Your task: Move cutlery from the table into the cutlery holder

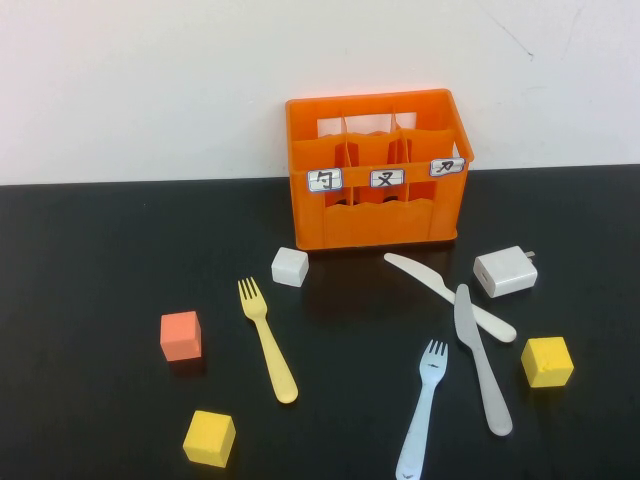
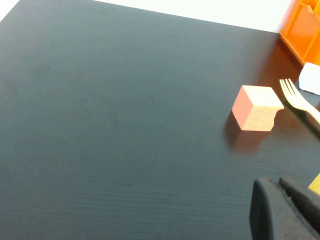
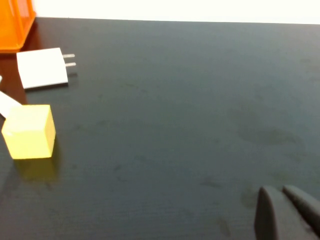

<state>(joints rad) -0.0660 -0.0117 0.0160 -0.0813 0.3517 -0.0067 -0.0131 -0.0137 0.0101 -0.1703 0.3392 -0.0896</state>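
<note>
The orange cutlery holder [image 1: 375,170] stands upright at the back of the black table [image 1: 90,260]. In front of it lie a yellow fork [image 1: 267,340], a pale blue-white fork [image 1: 424,410], a cream-white knife [image 1: 450,295] and a grey knife [image 1: 480,360] crossing each other. Neither arm shows in the high view. My left gripper [image 2: 276,186] hovers shut and empty over bare table, short of the yellow fork's tines [image 2: 295,97]. My right gripper [image 3: 278,192] is shut and empty too, well away from the cutlery holder's corner [image 3: 15,25].
Scattered among the cutlery are an orange cube [image 1: 181,336], a white cube [image 1: 290,267], two yellow cubes [image 1: 210,438] [image 1: 547,362] and a white charger block [image 1: 505,271]. A white wall rises behind the table.
</note>
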